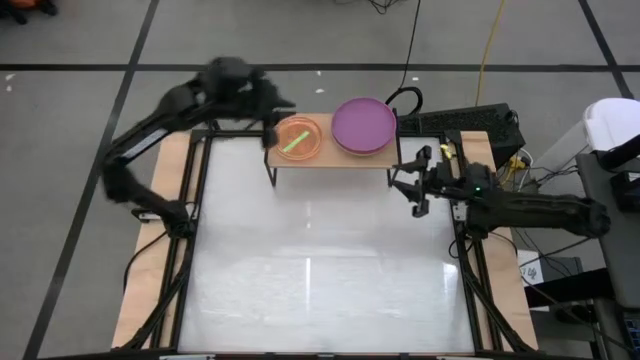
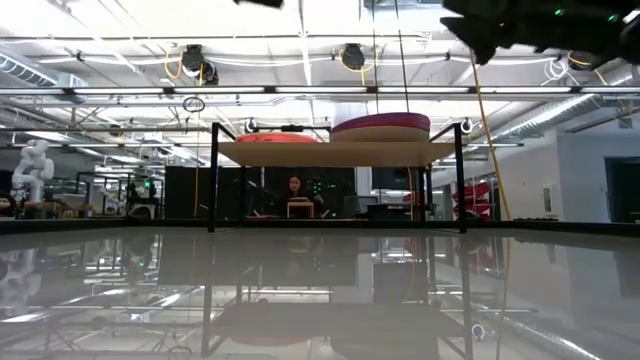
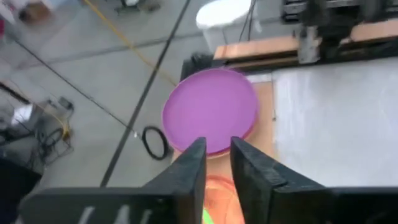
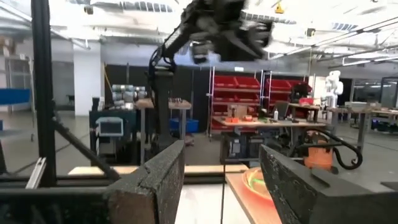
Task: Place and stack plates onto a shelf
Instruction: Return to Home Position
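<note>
The light-wood shelf [image 1: 335,158] stands on black legs at the table's far edge. Two stacks rest on it. The left stack is of small plates, orange with a thin green stick on top [image 1: 297,138] [image 3: 219,194] [image 4: 260,184]. The right stack is of larger plates with a purple one on top [image 1: 363,125] [image 3: 211,109] [image 2: 380,127]. My left gripper [image 1: 275,120] [image 3: 217,165] hovers over the small stack's left edge, fingers slightly apart and empty. My right gripper [image 1: 403,184] [image 4: 221,180] is open and empty, off the shelf's right end.
The white tabletop [image 1: 320,270] spreads on the near side of the shelf. A black cable loop [image 1: 405,98] lies on the floor behind the shelf. The black frame rails [image 1: 190,200] run along the table's left and right sides. Equipment stands off the right edge [image 1: 600,140].
</note>
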You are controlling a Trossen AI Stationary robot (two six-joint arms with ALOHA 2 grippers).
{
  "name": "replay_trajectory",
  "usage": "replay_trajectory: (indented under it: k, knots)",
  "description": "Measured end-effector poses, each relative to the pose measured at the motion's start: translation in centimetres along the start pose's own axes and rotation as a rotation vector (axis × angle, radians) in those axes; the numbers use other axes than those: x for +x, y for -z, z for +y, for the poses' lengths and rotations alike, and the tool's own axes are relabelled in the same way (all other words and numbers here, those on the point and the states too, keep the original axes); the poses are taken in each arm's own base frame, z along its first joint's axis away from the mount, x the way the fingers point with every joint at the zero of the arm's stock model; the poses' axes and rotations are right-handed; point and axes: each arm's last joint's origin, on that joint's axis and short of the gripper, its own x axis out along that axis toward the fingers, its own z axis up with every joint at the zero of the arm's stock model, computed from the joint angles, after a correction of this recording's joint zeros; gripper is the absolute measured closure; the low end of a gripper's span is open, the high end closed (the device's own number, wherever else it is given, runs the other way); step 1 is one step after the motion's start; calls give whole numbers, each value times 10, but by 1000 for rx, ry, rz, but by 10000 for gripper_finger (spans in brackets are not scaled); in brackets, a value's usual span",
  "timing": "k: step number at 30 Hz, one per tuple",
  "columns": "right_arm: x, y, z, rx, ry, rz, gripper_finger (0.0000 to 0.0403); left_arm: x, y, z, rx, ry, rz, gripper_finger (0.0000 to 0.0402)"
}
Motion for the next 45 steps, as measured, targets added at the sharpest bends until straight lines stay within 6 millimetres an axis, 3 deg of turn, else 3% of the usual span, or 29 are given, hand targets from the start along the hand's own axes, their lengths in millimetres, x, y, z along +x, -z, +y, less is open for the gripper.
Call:
replay_trajectory:
  k: [4,9,16,22,28,34,40,45]
  knots:
    - [-16,-12,2,-15,1,33,216,-38,26,-23,-20,-13,-87,351]
    - [-26,-16,5,-10,-58,26,216,-65,78,-51,-161,-24,-205,376]
    - [-24,-16,4,-10,-31,24,216,-80,147,-84,-249,-18,-387,378]
    - [-19,-12,2,-4,30,48,216,-82,187,-101,-247,-28,-497,378]
    - [-22,-14,3,90,-1,70,216,-77,213,-114,-278,36,-513,378]
    - [-38,-31,5,20,5,176,216,-82,222,-118,-216,34,-546,378]
    - [-47,-13,3,-59,111,259,216,-84,225,-119,-182,15,-544,378]
    - [-47,14,1,-82,175,269,216,-71,238,-123,-225,42,-473,378]
